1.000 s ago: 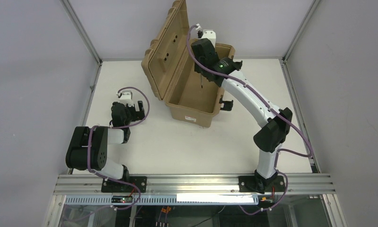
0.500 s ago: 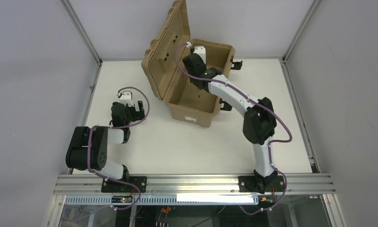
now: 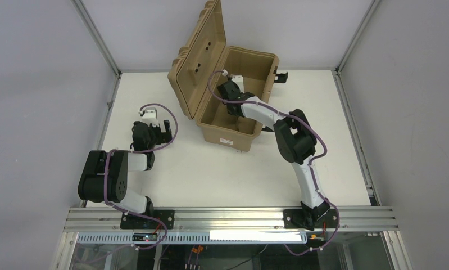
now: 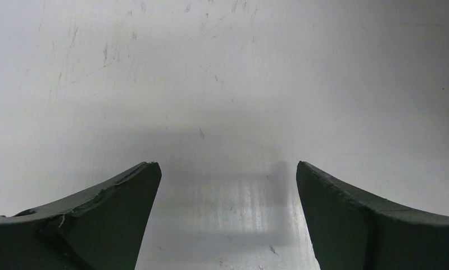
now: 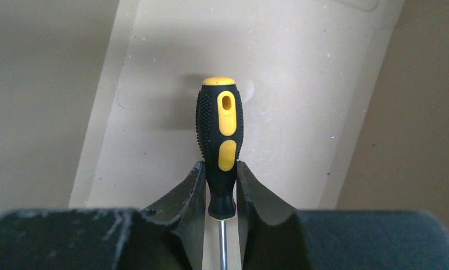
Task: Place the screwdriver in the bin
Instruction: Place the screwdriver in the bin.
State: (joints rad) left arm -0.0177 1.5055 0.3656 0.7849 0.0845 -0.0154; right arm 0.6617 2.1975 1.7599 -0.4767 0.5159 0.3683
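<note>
The bin (image 3: 231, 136) is a tan hard case at the table's back centre, its ribbed lid standing open on the left. My right gripper (image 3: 235, 107) reaches down inside it. In the right wrist view this gripper (image 5: 220, 169) is shut on the screwdriver (image 5: 220, 135) by the lower part of its yellow and black handle, the handle end pointing at the bin's back, the metal shaft running out past the fingers towards the front. The screwdriver is hidden in the top view. My left gripper (image 3: 159, 131) is open and empty over the white table (image 4: 222, 84), far left of the bin.
The open lid (image 3: 202, 56) rises beside my right wrist. Black latches (image 3: 280, 76) stick out from the bin's right side, and a red-white label (image 3: 226, 141) is on its front. Grey walls enclose the table on three sides.
My right gripper has moved from above the bin's back rim forward and down into the bin, with the screwdriver in it. The right elbow has folded inward. The left arm has not moved.
</note>
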